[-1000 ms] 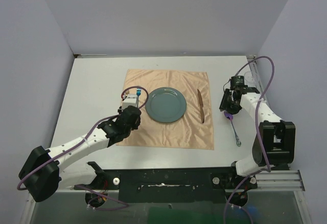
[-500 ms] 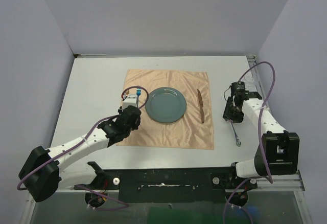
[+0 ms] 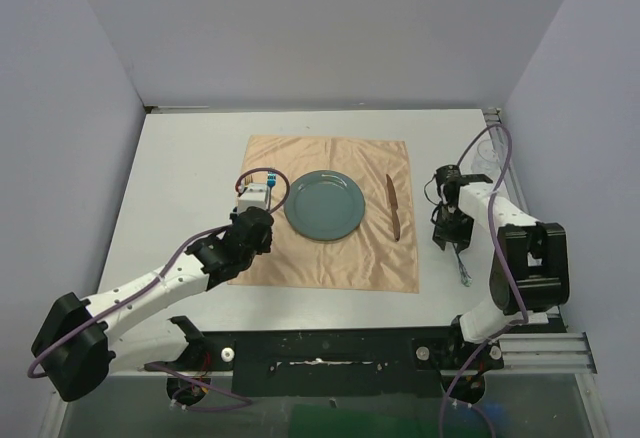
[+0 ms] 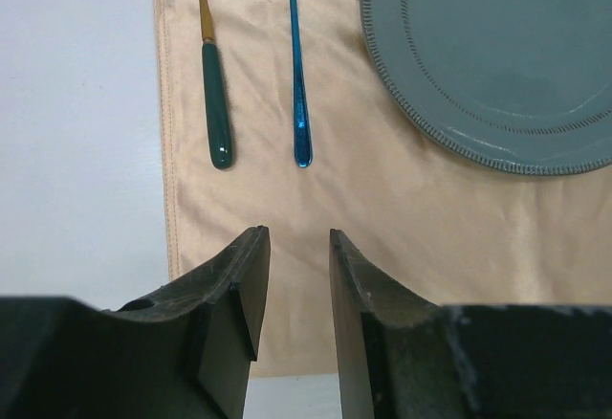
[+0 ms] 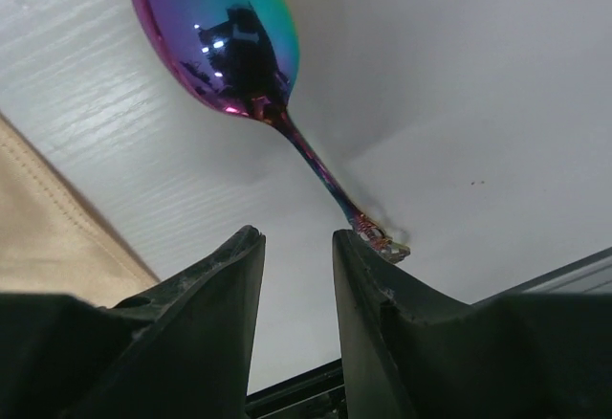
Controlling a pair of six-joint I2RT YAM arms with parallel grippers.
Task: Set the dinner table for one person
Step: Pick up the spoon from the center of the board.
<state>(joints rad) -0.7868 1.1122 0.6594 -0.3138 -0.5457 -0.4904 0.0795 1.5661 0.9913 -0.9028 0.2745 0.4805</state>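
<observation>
On the white dinner table lies a peach-orange cloth with a grey-green plate and a brown knife to its right. My left gripper hovers over the cloth's left part, open and empty. Ahead of it lie a green-handled gold fork and a thin blue utensil, beside the plate. My right gripper is open and empty just above the table. An iridescent spoon lies ahead of it; its handle shows in the top view.
The cloth's right edge lies just left of my right gripper. An aluminium rail runs along the table's right edge, with a clear glass-like object near it at the back. Grey walls close in the table.
My right gripper has moved nearer and turned over the spoon, now covering its bowl in the top view. My left arm has barely shifted.
</observation>
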